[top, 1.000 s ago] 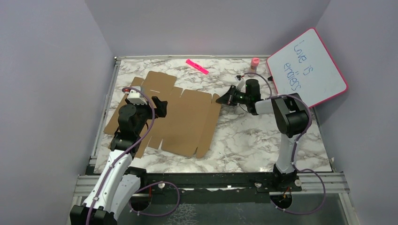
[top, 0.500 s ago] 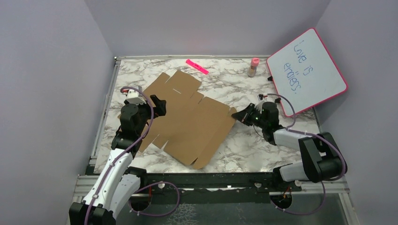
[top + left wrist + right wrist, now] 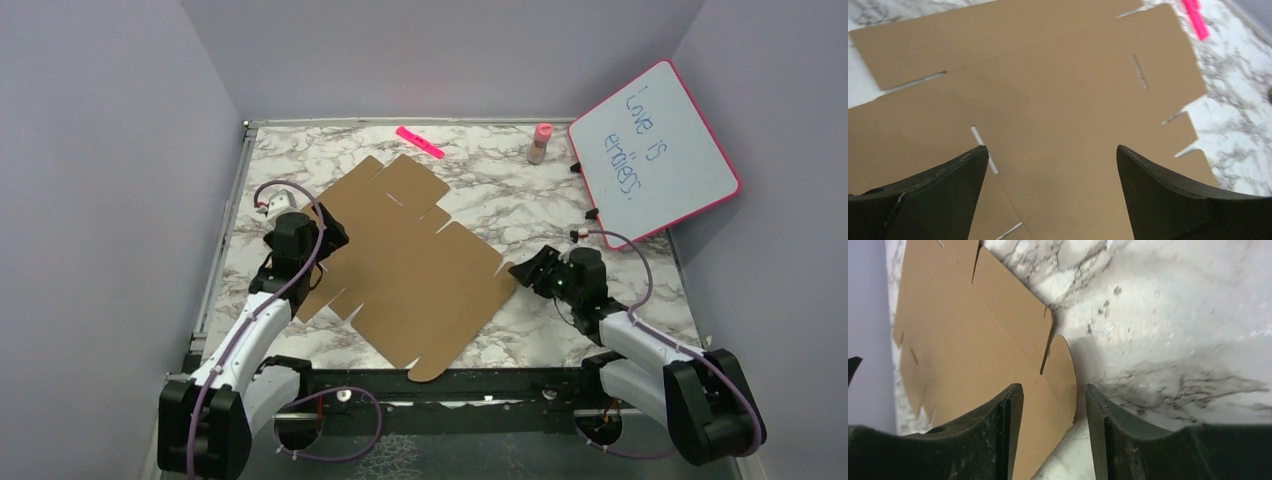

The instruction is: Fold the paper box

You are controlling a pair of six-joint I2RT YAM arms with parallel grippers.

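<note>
Top external: flat, slotted brown paper box [image 3: 410, 265] on marbled bench [image 3: 560, 205]; left jaws and right jaws gape, holding nothing.

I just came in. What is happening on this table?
Two robot arms are working on a flat, unfolded paper box that lies on the marble table. The left end effector is open over the sheet's left part. The right end effector is at the sheet's right corner flap, its jaws apart and not clamping it. No flap is folded up yet.
</note>
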